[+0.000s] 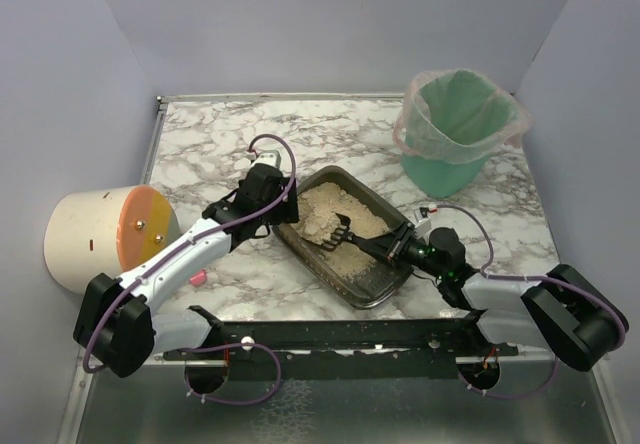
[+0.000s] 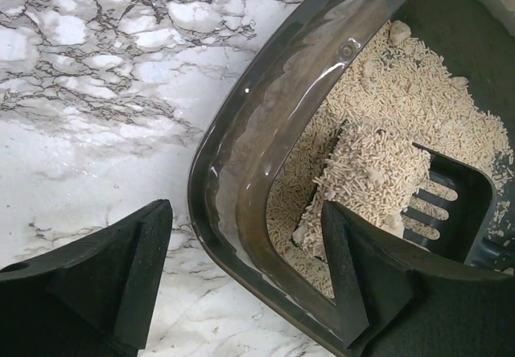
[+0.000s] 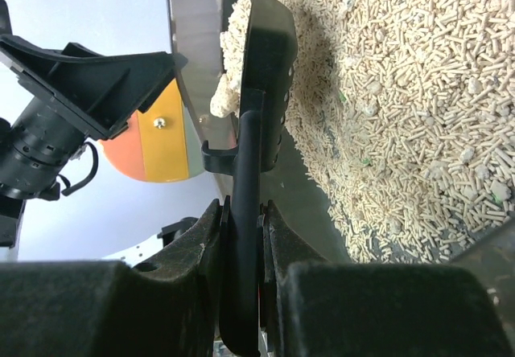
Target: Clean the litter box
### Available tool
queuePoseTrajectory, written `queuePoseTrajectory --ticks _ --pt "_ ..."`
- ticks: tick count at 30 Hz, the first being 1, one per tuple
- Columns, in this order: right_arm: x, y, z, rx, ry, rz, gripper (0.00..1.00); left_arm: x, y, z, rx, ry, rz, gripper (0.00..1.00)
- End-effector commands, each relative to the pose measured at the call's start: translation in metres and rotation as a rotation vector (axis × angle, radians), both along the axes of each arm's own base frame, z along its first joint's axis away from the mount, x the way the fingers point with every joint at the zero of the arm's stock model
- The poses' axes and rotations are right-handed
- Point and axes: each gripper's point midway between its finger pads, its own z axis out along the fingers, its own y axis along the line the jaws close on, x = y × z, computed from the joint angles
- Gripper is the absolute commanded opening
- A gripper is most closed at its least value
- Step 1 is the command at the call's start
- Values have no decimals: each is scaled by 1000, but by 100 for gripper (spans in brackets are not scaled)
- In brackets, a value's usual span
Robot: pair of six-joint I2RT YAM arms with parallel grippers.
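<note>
The litter box (image 1: 386,283) is a dark shallow tray with beige pellet litter, set diagonally at the table's middle. My left gripper (image 1: 283,207) is open and hovers above its left rim (image 2: 241,156), one finger over the table and the other over the tray. My right gripper (image 1: 398,247) is shut on the handle of the black slotted scoop (image 1: 343,231). The scoop head (image 2: 459,212) is just above the litter and carries a heap of pellets with pale clumps (image 2: 374,172). In the right wrist view the scoop (image 3: 269,43) stands edge-on between my fingers, which meet round the handle at the gripper (image 3: 241,206).
A green bucket (image 1: 455,134) lined with a clear bag stands at the back right. A cream cylinder with an orange and yellow face (image 1: 105,236) lies at the left edge. A small pink object (image 1: 198,278) lies by the left arm. A black rail runs along the near edge.
</note>
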Motion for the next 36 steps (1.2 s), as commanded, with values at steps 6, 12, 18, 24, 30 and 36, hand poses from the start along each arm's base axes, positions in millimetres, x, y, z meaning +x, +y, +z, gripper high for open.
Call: queuePoseTrajectory --ticks 6,12,18,24,30,36 --pt "3 -19 29 52 -110 -100 1 9 -12 58 -63 -113 -54 83" --pt "4 -34 50 77 -179 -159 1 22 -3 99 -7 -223 -52 87" --pt "-2 -40 62 109 -221 -173 1 29 7 133 22 -340 -33 90" --pt "-7 -40 66 132 -217 -154 1 27 13 134 30 -398 -38 94" --pt "-12 -37 76 165 -227 -117 1 21 20 133 18 -437 -24 99" --pt "-12 -39 86 185 -250 -121 1 17 23 129 10 -436 -19 99"
